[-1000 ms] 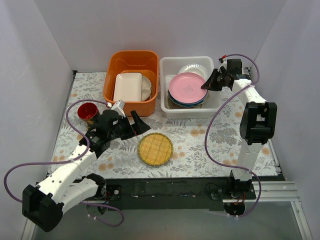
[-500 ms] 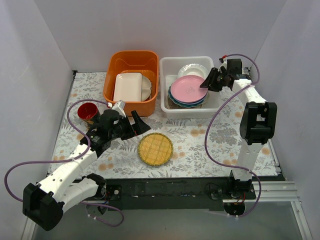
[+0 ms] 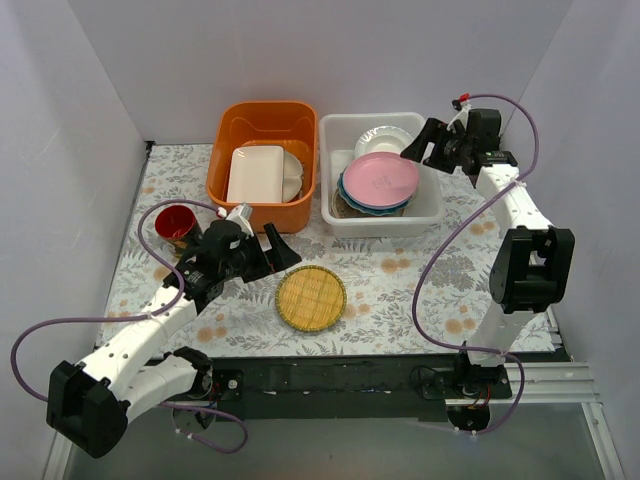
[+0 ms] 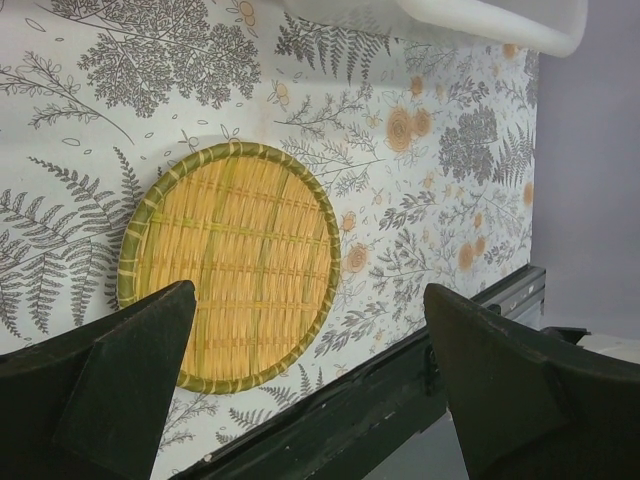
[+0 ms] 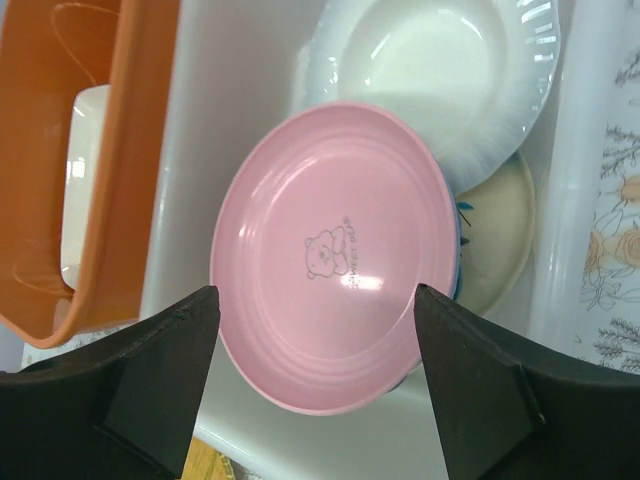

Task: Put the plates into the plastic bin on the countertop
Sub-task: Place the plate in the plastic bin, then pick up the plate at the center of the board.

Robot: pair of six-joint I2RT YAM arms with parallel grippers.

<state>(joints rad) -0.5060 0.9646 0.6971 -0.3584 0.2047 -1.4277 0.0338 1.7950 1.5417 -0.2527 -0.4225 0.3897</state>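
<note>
Below the released right claw [image 5: 312, 298], hovering over the round pink plastic plate [image 5: 330, 235] inside the white translucent plastic bin [image 3: 385, 224], risking clipping its raised rim, dislodging it.

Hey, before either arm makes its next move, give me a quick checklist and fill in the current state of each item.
1. Right gripper empty, fingers apart: ok.
2. Pink plate lying inside the plastic bin, on top of the stack: ok.
3. Left gripper open, nothing held: ok.
4. Woven round tray flat on the countertop below the left gripper, nothing on it: ok.
5. No plate waiting in the orange tub: cannot tell; something round shows beside the cream dish.
</note>
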